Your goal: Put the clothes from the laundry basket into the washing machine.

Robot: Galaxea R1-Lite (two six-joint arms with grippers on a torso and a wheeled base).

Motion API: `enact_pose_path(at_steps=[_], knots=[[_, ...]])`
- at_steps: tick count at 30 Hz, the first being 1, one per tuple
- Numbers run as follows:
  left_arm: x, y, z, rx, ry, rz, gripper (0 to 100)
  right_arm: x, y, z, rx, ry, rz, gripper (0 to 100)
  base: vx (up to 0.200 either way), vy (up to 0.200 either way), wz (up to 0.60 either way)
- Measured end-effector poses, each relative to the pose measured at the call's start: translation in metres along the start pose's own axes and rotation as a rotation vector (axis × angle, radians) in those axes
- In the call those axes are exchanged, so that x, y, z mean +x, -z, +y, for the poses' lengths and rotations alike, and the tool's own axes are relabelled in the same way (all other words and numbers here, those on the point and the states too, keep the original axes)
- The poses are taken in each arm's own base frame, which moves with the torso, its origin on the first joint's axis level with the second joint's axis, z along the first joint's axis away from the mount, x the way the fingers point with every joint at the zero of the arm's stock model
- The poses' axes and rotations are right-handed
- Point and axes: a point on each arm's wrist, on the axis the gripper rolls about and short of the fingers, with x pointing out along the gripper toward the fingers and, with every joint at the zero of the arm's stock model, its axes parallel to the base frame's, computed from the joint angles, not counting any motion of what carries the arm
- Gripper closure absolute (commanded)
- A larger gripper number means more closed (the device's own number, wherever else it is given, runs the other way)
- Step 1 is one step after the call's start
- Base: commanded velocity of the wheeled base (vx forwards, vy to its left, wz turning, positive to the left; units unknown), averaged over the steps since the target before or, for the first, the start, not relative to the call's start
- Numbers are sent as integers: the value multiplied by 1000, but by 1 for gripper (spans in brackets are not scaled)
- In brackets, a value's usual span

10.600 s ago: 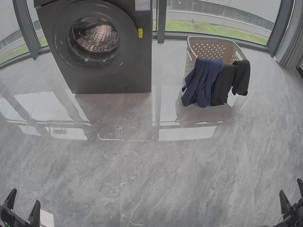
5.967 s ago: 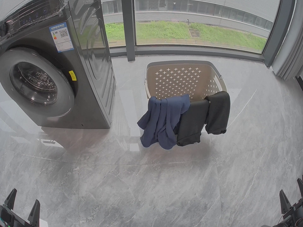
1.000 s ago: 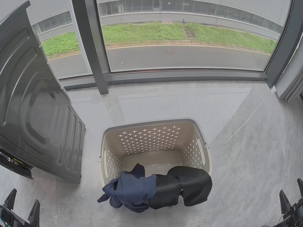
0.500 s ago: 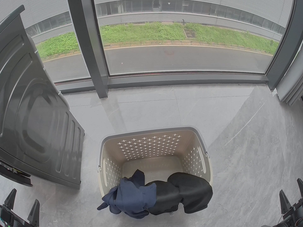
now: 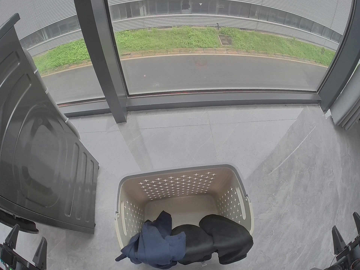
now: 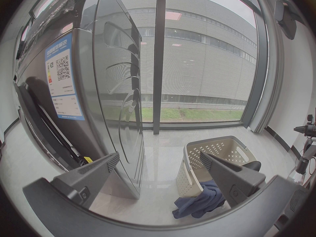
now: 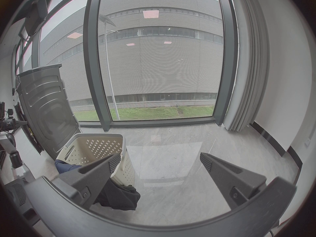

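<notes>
A beige laundry basket (image 5: 183, 186) stands on the floor just ahead, with a blue garment (image 5: 159, 242) and dark garments (image 5: 221, 237) draped over its near rim. The grey washing machine (image 5: 33, 150) shows its side panel at the left. My left gripper (image 5: 27, 244) sits open at the bottom left corner, empty. At the bottom right my right gripper (image 5: 347, 231) is open and empty too. In the left wrist view the basket (image 6: 210, 162) and blue garment (image 6: 200, 203) lie beyond the open fingers. The right wrist view has the basket (image 7: 95, 148) and a dark garment (image 7: 118, 191).
Floor-to-ceiling windows with a dark frame post (image 5: 101, 53) stand behind the basket. Grey curtains (image 5: 347, 109) hang at the far right. Bare tiled floor (image 5: 300, 169) stretches right of the basket.
The whole head view has shifted: the basket and washing machine sit lower and closer in the picture. Both grippers keep their places and stay open.
</notes>
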Motion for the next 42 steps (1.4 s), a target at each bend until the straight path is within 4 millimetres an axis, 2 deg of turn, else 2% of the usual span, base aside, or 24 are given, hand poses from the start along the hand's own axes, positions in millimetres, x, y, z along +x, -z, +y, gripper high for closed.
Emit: enact_pose_path(at_steps=[5, 26, 34, 42], knots=[[0, 0, 0, 0, 0, 0, 0, 0, 0, 0, 0, 0, 0, 0, 200, 0, 0], [0, 0, 0, -1, 0, 0, 0, 0, 0, 0, 0, 0, 0, 0, 29, 0, 0], [0, 0, 0, -1, 0, 0, 0, 0, 0, 0, 0, 0, 0, 0, 200, 0, 0], [0, 0, 0, -1, 0, 0, 0, 0, 0, 0, 0, 0, 0, 0, 0, 0, 0]])
